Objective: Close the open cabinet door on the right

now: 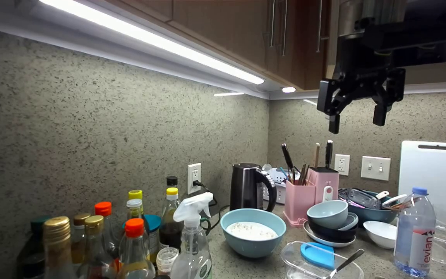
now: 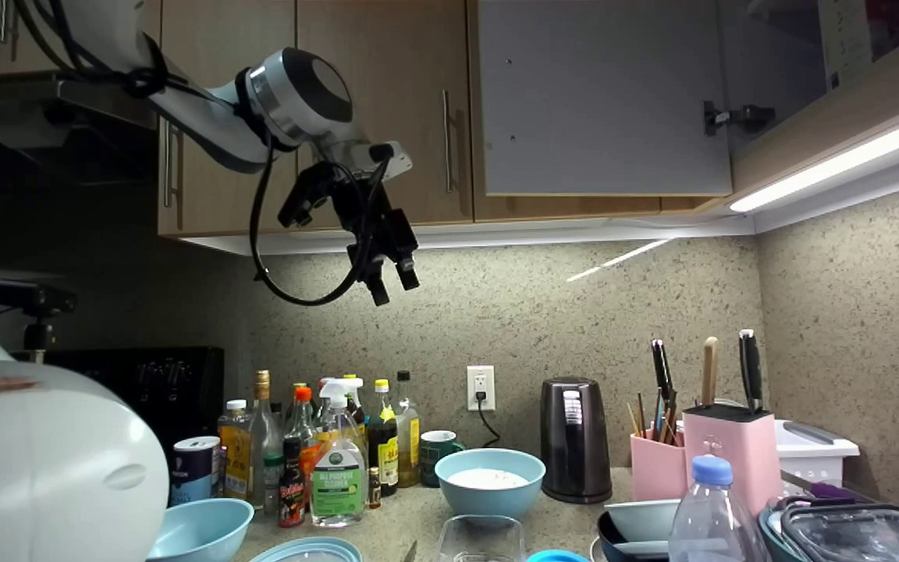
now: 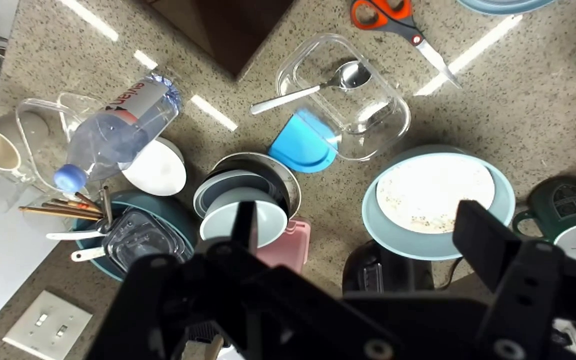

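The cabinet door (image 2: 604, 97) stands open in an exterior view, with its flat grey inner face showing and a hinge (image 2: 738, 117) at its right edge. Its brown outer face (image 1: 310, 58) shows narrow and slanted in an exterior view, with a long bar handle. My gripper (image 2: 393, 285) hangs left of the door there, with fingertips below the door's bottom edge and apart from it. The gripper (image 1: 357, 119) points down with its fingers spread and nothing between them. The wrist view also shows the gripper (image 3: 360, 222) open above the counter; the door is out of that view.
Closed wall cabinets (image 2: 387, 94) line the back behind the arm. Below are a kettle (image 2: 576, 441), a pink knife block (image 2: 733, 445), a blue bowl (image 2: 490, 507), bottles (image 2: 387, 437) and a water bottle (image 1: 415, 232). A white cutting board (image 1: 436, 174) stands against the wall.
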